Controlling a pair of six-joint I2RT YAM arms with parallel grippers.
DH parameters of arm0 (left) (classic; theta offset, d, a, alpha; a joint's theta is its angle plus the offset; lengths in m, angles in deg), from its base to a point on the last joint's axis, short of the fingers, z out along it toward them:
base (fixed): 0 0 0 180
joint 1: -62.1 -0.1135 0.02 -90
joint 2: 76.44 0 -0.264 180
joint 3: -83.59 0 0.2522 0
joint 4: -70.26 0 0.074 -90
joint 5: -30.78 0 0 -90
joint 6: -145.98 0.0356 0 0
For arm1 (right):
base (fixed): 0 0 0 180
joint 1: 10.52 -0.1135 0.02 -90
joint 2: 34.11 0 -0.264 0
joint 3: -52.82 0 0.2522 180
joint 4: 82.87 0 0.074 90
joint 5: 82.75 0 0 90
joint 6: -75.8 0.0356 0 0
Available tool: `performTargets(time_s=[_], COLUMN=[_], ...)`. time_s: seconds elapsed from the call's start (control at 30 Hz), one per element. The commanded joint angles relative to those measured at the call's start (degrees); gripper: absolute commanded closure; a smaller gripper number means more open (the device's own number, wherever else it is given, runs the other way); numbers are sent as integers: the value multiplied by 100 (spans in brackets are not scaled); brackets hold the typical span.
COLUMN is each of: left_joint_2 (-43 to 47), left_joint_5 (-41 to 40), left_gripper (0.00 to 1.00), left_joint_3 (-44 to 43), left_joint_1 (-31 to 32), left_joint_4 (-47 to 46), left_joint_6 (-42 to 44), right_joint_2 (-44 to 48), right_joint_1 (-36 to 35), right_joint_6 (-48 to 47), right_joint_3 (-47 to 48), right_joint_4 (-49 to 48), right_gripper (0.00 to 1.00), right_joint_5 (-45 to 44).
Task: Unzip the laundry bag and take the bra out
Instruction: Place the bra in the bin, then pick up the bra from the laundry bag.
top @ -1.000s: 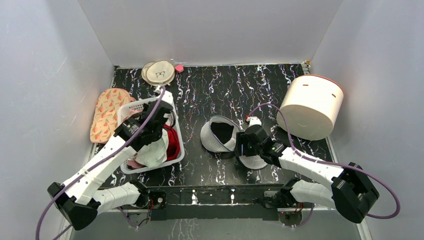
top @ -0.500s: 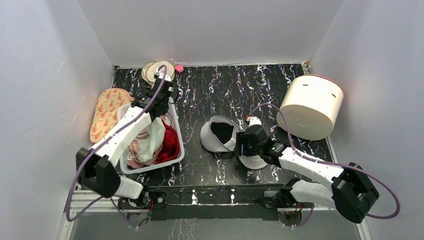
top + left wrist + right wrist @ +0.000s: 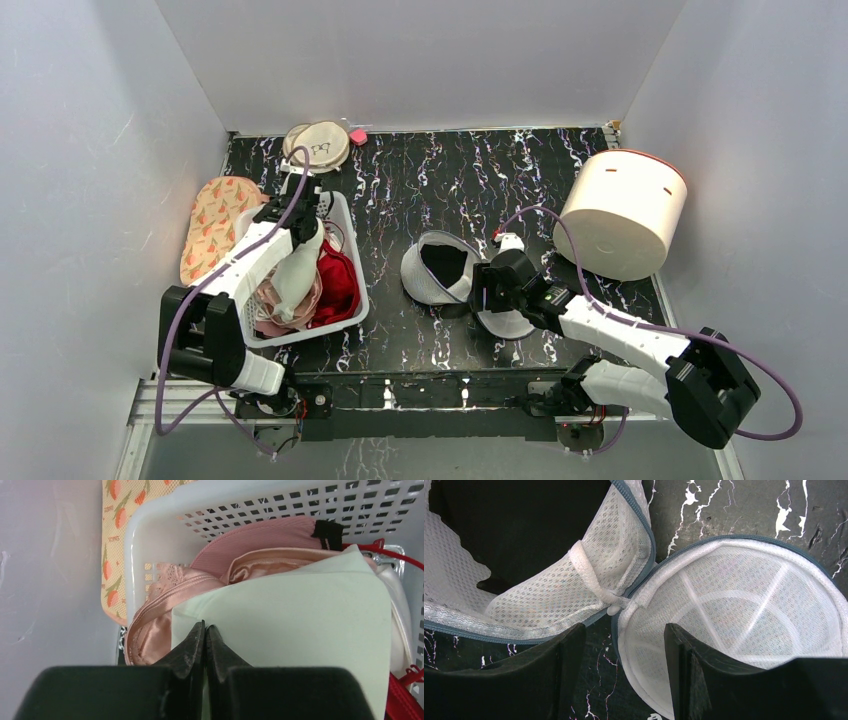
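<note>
Black table (image 3: 450,180) with white squiggles. On the left, a white basket (image 3: 320,328) full of clothes. Beside it, at the left edge, a flat pouch (image 3: 212,228) with orange flowers. Far back on the left, round beige discs (image 3: 318,146) and a small pink thing (image 3: 358,135). In the middle, the laundry bag (image 3: 425,285), open in two halves. Far right, a big cream drum (image 3: 620,215).

Top camera looks down; wrist cameras close above basket (image 3: 155,516), laundry bag (image 3: 744,605).
</note>
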Motion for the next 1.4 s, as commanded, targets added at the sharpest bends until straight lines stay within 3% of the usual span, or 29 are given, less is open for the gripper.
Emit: performTargets(time_s=[0.0,0.27,0.43,0.73,0.9,1.0,1.17,1.27,1.37], left_joint_2=[244,242,663,1563,1872,2043,2293,2500,2705], left_joint_5=[119,637,391,622,781,1326,2919,4059,4642], left_gripper=[100,100,98,58,27,18,18,20,21], left_joint_3=[320,652,484,326,-95,-395,-870,-689,-196], left_joint_1=[-126,-270,-271,-275,-270,-275,-272,-273,-274], left_joint_4=[-565,-774,-580,-177,383,731,1181,1126,919], left_joint_6=[-153,-553,-709,-853,-761,-717,-949,-1499,-2141], right_joint_2=[6,238,316,376,410,306,268,280,258], right_joint_1=[14,13,15,15,17,17,13,16,13], right_joint_6=[2,-9,-50,-140,-161,-200,-211,-186,-180], right_joint_3=[197,323,370,473,394,443,462,404,397], right_joint_4=[-166,-51,-50,103,10,32,46,-10,-11], right_gripper=[43,42,42,42,41,41,41,41,41], right_joint_5=[26,-87,-84,-131,-126,-122,-112,-99,-98])
